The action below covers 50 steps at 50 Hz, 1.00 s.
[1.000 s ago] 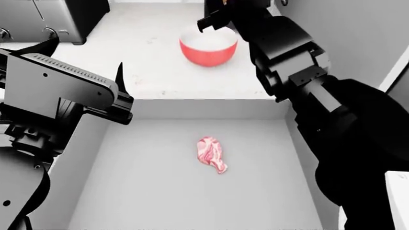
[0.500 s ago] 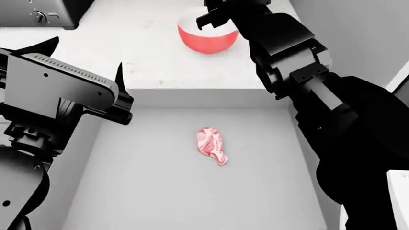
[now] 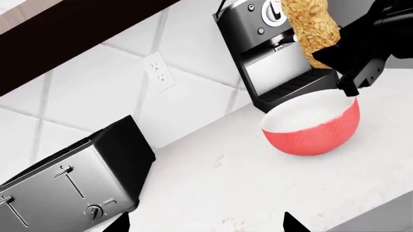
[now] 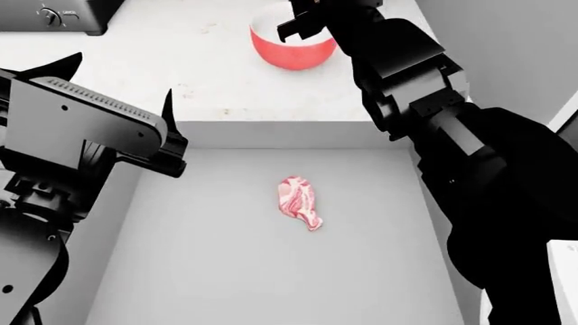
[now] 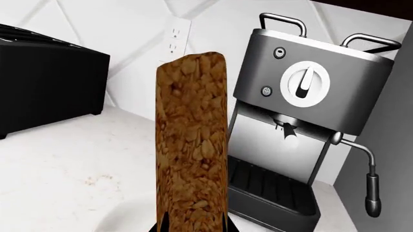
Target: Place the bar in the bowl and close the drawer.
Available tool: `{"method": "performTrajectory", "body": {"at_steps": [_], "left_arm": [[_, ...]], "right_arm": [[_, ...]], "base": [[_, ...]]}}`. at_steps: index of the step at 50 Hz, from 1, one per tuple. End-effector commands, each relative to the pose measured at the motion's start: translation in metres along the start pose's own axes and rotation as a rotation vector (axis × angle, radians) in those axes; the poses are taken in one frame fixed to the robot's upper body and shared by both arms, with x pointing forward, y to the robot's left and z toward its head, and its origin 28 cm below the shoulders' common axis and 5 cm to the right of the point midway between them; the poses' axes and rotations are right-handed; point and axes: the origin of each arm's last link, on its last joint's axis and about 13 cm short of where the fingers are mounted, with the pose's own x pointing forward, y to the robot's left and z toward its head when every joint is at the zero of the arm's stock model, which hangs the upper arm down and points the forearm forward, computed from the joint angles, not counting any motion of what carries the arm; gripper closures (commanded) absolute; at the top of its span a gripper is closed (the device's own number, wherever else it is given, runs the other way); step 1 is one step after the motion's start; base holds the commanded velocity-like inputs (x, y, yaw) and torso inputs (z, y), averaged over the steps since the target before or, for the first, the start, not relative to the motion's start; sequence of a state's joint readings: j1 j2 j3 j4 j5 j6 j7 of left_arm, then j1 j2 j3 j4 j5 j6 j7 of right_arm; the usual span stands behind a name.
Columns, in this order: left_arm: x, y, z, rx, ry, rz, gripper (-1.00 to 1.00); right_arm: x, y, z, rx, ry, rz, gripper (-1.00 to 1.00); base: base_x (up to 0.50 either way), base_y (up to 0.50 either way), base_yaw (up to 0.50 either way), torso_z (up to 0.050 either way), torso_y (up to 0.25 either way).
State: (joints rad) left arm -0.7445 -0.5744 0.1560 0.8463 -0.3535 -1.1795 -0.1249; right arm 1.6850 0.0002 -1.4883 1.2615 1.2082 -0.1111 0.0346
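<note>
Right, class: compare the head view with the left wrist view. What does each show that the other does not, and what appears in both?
Only the head view shows the open drawer, the raw meat piece lying in it, and the left gripper.

Only the left wrist view shows the granola bar held upright above the bowl, the espresso machine and the wall outlet.

Both show the red bowl on the white counter, the toaster, and the right gripper.

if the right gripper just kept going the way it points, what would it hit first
Likely the bowl: the right gripper holds the bar just above its rim. Depth is unclear, so it might land on the rim instead of the white inside.
</note>
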Motion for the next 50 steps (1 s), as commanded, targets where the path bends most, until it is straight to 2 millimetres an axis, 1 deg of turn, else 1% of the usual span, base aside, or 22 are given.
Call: {"method": "performTrajectory", "body": {"at_steps": [1,13,35,50], "left_arm": [[-0.0010,0.0001,-0.0007,0.004,0.001,0.001,-1.00],[-0.0017,0.0001,-0.0010,0.011,-0.001,-0.004,-1.00],[-0.0016,0.0013,0.0001,0.012,-0.002,-0.001,-1.00],[-0.0019,0.0023,0.0002,0.001,-0.003,0.013,-1.00]], "right_arm": [[0.0002,-0.0004,0.0012,-0.010,-0.005,-0.001,1.00],[0.0002,-0.0004,0.0012,-0.010,-0.005,-0.001,1.00],[0.0002,-0.0004,0.0012,-0.010,-0.005,-0.001,1.00],[0.0002,-0.0004,0.0012,-0.010,-0.005,-0.001,1.00]], "base": [[0.00,0.00,0.00,0.000,0.000],[0.00,0.00,0.00,0.000,0.000],[0.00,0.00,0.00,0.002,-0.096],[0.00,0.00,0.00,0.000,0.000]]}}
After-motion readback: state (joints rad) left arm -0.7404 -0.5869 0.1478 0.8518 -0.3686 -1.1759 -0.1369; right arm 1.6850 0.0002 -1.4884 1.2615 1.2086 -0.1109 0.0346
